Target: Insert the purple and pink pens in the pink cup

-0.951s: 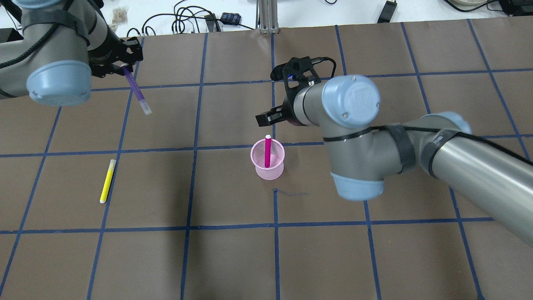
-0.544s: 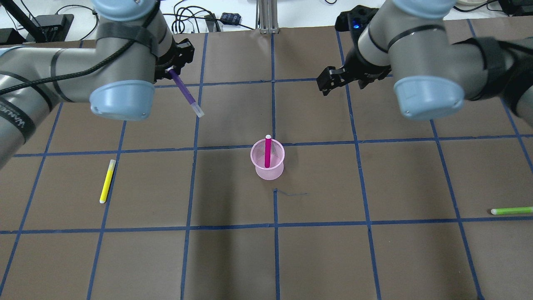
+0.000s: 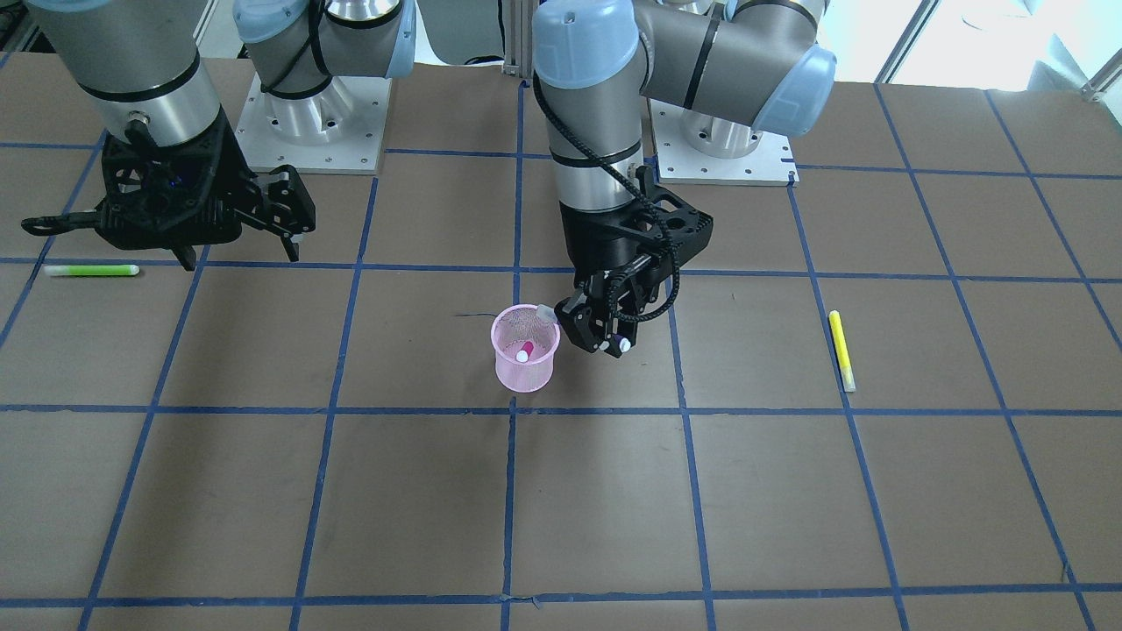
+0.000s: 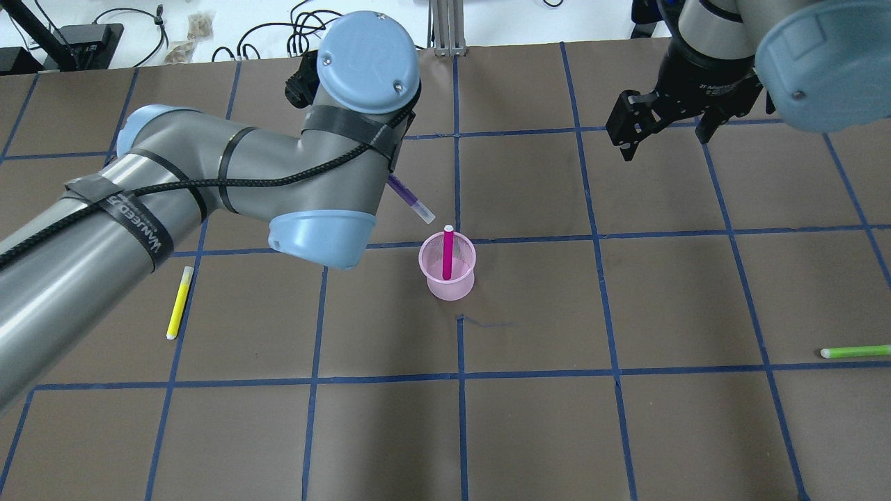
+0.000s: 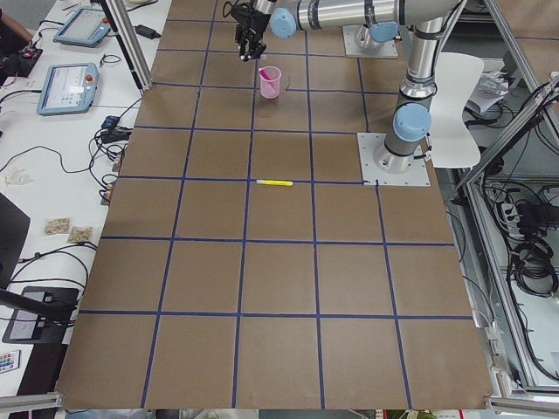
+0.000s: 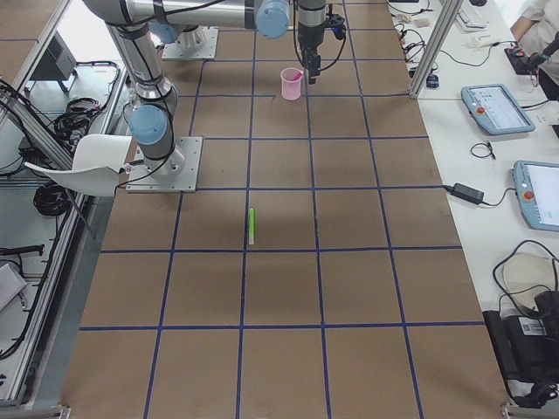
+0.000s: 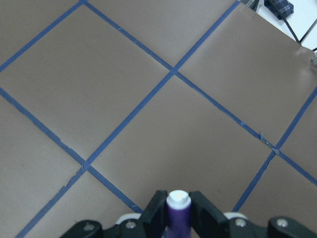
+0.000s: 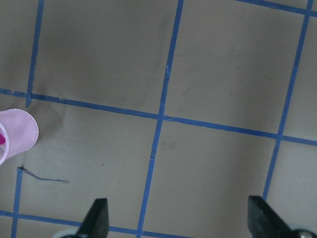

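Observation:
The pink mesh cup stands upright mid-table with the pink pen upright in it. The cup also shows in the front view and at the left edge of the right wrist view. My left gripper is shut on the purple pen. It holds the pen tilted, its clear tip just above and behind the cup's rim. In the left wrist view the purple pen sits between the fingers. My right gripper is open and empty at the back right, far from the cup.
A yellow pen lies on the table to the left of the cup. A green pen lies near the right edge. The brown table has a blue tape grid. Cables lie beyond its back edge.
My left arm has swung right with the purple pen, from the back left to just beside the cup. My right arm has pulled back from the cup to the back right, still open.

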Robot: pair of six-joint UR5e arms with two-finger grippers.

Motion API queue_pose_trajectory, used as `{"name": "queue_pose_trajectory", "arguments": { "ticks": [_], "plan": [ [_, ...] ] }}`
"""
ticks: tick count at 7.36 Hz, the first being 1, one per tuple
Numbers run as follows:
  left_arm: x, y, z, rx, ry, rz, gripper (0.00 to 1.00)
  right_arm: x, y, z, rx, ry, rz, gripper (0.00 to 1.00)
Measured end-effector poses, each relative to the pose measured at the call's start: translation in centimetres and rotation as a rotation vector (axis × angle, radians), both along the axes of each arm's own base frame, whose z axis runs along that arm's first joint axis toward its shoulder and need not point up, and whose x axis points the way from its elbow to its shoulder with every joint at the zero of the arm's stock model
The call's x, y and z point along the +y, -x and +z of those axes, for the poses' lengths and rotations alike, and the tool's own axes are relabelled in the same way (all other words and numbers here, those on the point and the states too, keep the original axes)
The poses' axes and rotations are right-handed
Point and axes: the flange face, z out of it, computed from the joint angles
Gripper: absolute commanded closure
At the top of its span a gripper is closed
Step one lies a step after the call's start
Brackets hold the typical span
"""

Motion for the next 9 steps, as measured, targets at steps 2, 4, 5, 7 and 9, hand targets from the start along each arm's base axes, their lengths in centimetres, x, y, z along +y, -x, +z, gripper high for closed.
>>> {"name": "queue_pose_trajectory", "arguments": {
  "ticks": [2, 4, 5, 7, 9],
  "plan": [
    [1.6, 1.7, -2.3, 0.009, 0.000, 0.092, 1.00, 0.5, 0.0, 0.2, -0.002, -0.007, -0.014, 0.00],
    [2.3, 2.7, -4.3, -0.038, 0.008, 0.136, 1.00, 0.5, 0.0, 0.2, -0.004, -0.003, -0.017, 0.00],
    [2.5, 3.2, -5.1, -0.075, 0.016, 0.141, 1.00, 0.5, 0.0, 0.2, -0.006, -0.002, -0.017, 0.00],
    [2.7, 4.1, -6.5, -0.096, 0.021, 0.166, 1.00, 0.4, -0.1, 0.1, -0.008, -0.006, -0.019, 0.00],
    [3.6, 5.8, -7.9, -0.109, 0.019, 0.166, 1.00, 0.4, 0.0, 0.0, -0.016, -0.010, -0.022, 0.00]
  ]
}}
